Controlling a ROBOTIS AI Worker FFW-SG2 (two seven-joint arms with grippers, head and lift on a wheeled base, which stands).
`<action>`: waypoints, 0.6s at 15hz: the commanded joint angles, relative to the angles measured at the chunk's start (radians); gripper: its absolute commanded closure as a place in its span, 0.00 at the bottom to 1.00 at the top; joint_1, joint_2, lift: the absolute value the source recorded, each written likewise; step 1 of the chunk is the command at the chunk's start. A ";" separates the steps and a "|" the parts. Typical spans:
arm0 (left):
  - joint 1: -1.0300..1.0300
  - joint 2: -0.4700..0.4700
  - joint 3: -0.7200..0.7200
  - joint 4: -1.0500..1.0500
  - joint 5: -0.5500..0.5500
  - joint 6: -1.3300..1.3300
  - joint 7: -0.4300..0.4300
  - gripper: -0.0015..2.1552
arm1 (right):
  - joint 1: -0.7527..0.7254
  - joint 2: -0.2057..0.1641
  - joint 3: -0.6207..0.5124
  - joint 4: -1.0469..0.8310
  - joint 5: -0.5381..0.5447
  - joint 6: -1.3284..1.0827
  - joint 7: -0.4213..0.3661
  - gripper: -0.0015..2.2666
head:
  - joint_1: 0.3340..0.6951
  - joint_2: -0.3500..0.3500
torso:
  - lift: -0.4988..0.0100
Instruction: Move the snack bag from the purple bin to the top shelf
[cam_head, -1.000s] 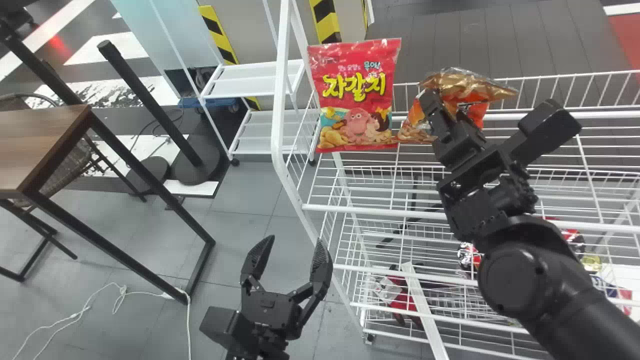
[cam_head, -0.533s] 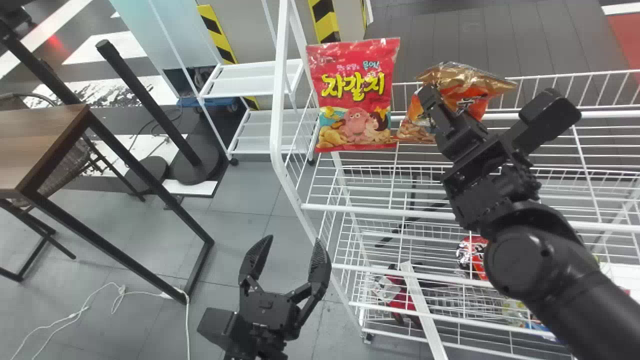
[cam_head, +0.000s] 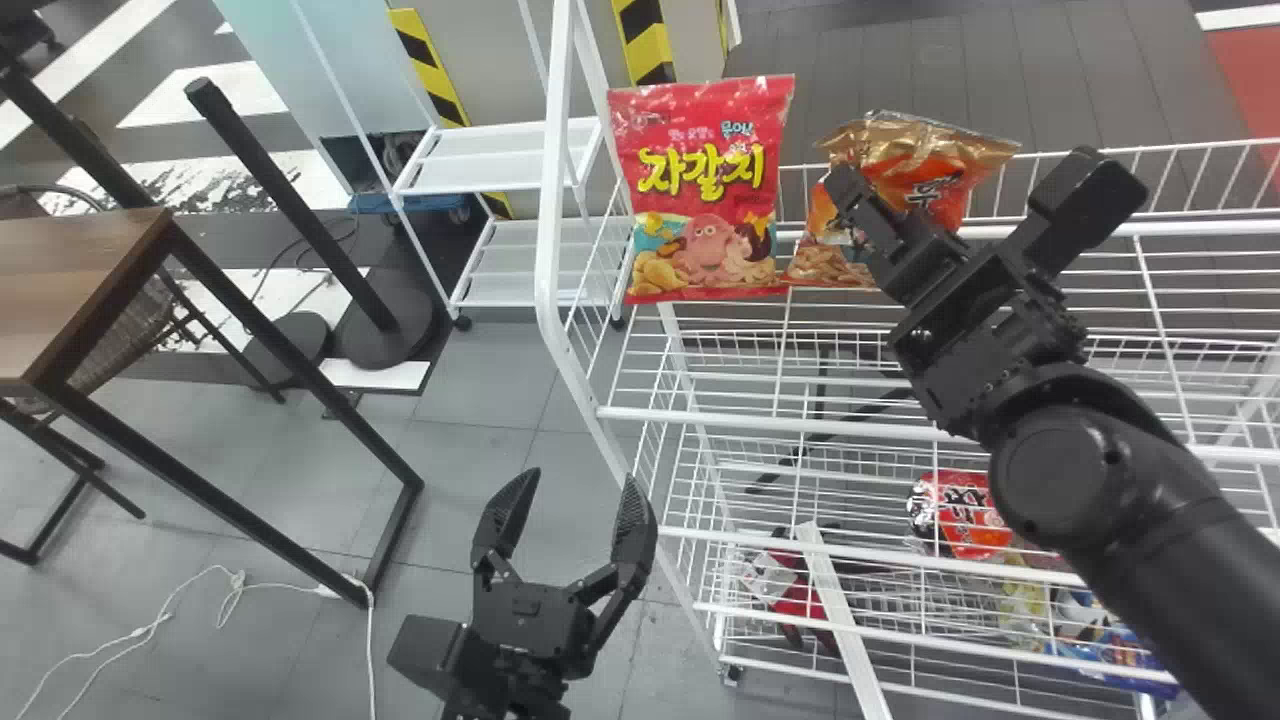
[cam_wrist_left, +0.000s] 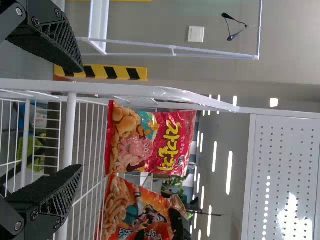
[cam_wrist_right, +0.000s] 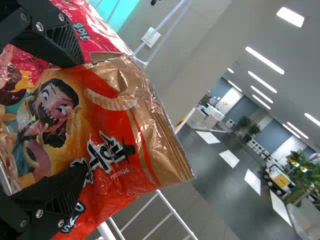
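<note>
Head view: over the white wire top shelf (cam_head: 740, 419) slants the jointed black right arm (cam_head: 1060, 470). A red plastic bag (cam_head: 700, 190) stands there beside the orange-and-gold foil snack bag (cam_head: 910, 165), where the two-fingered black right gripper (cam_head: 848, 192) gapes, released; the black left gripper (cam_head: 582, 475) gapes lower.

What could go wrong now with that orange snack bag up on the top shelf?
The right gripper is open, but one finger overlaps the orange snack bag closely, so pulling away might snag and topple it. The bag also looks tilted next to the red snack bag, so it may slump. A sideways nudge could shift both.
</note>
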 joint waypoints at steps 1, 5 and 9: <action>0.000 0.000 0.000 0.000 0.000 0.000 0.000 0.07 | -0.001 0.001 -0.017 0.000 0.006 0.050 0.016 0.08 | 1.00 0.95 | 0.98; 0.000 0.000 0.002 -0.002 0.000 0.000 -0.002 0.07 | -0.001 0.001 -0.034 -0.003 0.009 0.090 0.039 0.08 | 1.00 0.96 | 0.98; 0.000 0.002 0.003 -0.002 0.000 0.000 -0.002 0.07 | 0.000 0.001 -0.046 -0.031 0.015 0.139 0.053 0.08 | 1.00 0.97 | 0.98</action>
